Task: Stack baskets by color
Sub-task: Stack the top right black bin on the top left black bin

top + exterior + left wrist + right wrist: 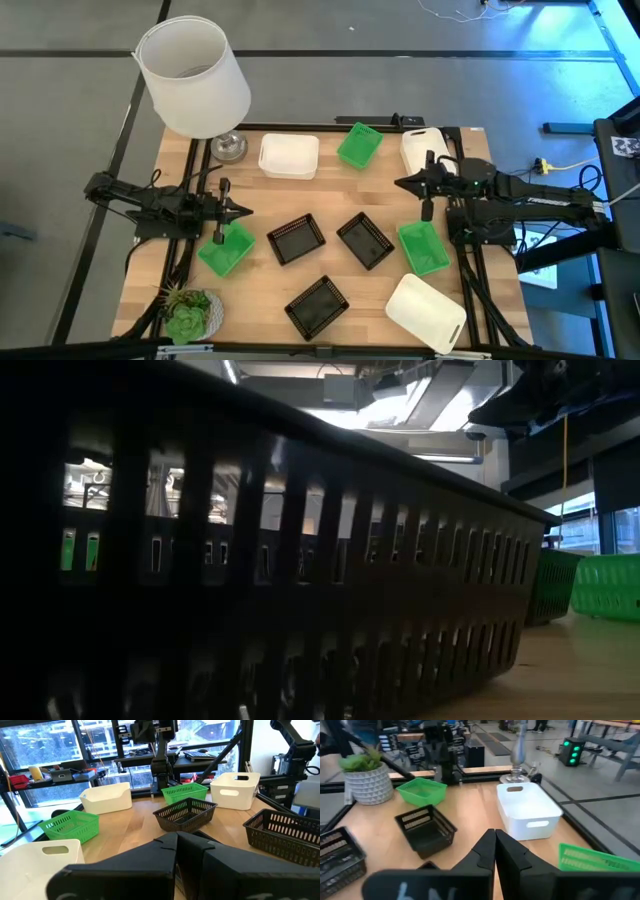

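Nine baskets are spread singly over the wooden counter (pixel 250 300); none is stacked.

Green: one (pixel 226 249) at the left edge beneath the left gripper (pixel 240 211), one (pixel 360 145) at the back centre, one (pixel 422 247) on the right below the right gripper (pixel 402 183).

Black: one (pixel 297 239) and one (pixel 364 240) are set side by side at the centre, apart; a third (pixel 317 306) lies nearer the front edge and fills the low view.

White: one (pixel 289 156) at the back, left of the green one; one (pixel 422 150) at the back right, by the right arm; one (pixel 426 313) at the front right corner.

Left gripper: jaws closed, nothing held, raised over the left edge. Right gripper: jaws closed, nothing held, raised over the right side.

Also noted: a lampshade (pixel 193 76) at the back left, a potted plant (pixel 188 312) at the front left corner.
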### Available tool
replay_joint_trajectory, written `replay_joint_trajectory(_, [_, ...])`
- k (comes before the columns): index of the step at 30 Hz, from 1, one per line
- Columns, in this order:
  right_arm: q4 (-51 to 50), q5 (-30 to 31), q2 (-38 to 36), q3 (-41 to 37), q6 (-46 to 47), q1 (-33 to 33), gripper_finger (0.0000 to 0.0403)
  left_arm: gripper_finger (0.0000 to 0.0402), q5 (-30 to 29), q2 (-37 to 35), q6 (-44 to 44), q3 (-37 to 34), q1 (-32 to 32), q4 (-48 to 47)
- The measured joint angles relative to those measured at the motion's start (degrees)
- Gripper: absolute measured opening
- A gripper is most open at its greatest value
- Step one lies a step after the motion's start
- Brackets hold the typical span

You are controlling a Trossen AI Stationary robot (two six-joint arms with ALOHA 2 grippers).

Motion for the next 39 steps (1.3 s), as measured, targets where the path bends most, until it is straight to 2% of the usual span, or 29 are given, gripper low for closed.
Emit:
replay_joint_trajectory(4, [2.6,-7.6,0.0,0.0,-0.2,0.0,0.0012,0.0,0.0,0.0,0.0,0.0,0.0,0.0])
replay_joint_trajectory(6, [4.2,-9.2,0.0,0.0,1.0,0.1,0.0012,0.0,0.0,0.0,0.0,0.0,0.0,0.0])
replay_joint_trajectory(15, [5.5,-2.5,0.4,0.0,1.4,0.0,0.0003,0.0,0.0,0.0,0.0,0.0,0.0,0.0])
replay_joint_trajectory(21, [3.9,-1.1,2.6,0.8,2.1,0.0,0.0002,0.0,0.0,0.0,0.0,0.0,0.0,0.0])
replay_joint_trajectory(25, [-1.2,-0.3,7.2,5.8,3.0,0.0,0.0001,0.0,0.0,0.0,0.1,0.0,0.0,0.0])
replay_joint_trajectory(30, [-12.4,5.4,15.6,14.6,4.4,0.1,0.0001,0.0,-3.3,0.0,4.0,0.4,0.0,-0.1])
replay_joint_trajectory(33, [-17.3,6.4,20.5,19.3,5.8,0.1,0.0001,0.0,-3.4,0.0,4.0,0.4,0.0,-0.2])
replay_joint_trajectory(39, [-19.1,6.4,28.6,26.1,6.2,0.0,0.0016,0.0,-3.4,0.0,2.7,0.5,0.0,-0.2])
